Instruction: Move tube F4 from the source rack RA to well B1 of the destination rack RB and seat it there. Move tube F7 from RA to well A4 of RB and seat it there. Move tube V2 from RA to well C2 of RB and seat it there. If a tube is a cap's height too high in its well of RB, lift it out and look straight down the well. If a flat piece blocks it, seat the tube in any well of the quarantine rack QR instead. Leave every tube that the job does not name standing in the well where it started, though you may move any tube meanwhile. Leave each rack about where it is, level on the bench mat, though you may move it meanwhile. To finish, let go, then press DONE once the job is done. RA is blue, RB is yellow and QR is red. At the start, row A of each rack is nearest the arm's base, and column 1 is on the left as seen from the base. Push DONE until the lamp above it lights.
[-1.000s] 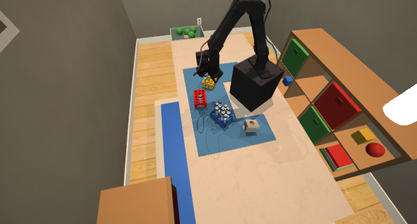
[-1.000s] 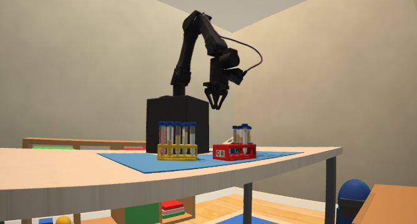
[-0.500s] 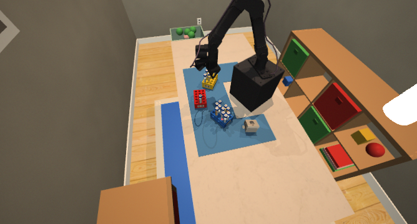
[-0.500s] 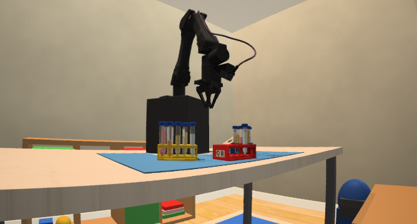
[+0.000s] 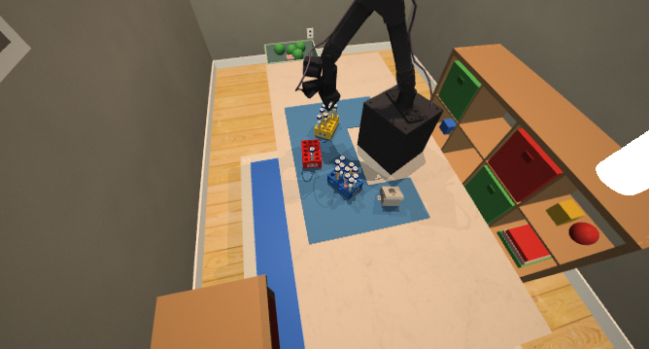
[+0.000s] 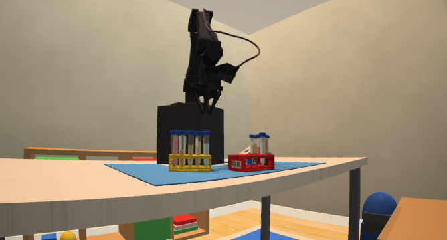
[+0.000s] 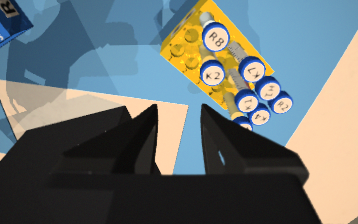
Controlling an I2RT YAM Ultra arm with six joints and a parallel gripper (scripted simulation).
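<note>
My gripper (image 5: 331,105) hangs above the yellow rack RB (image 5: 328,124), with a gap between the fingers and nothing in it. In the wrist view the fingers are over the mat just beside the rack (image 7: 219,58). Several blue-capped tubes stand in that rack, among them R8 (image 7: 215,39), K2 (image 7: 212,75) and R2 (image 7: 281,104). Other cap labels there are hard to read. The blue rack RA (image 5: 342,180) holds several tubes. The red rack QR (image 5: 308,154) holds one tube (image 5: 312,149). From the side, the gripper (image 6: 207,112) is well above the tube caps.
The arm's black base block (image 5: 395,134) stands right of the racks. A small white button box (image 5: 391,196) sits on the blue mat near the blue rack. A shelf unit (image 5: 525,168) stands at the right. A green bin with balls (image 5: 290,52) is at the far end.
</note>
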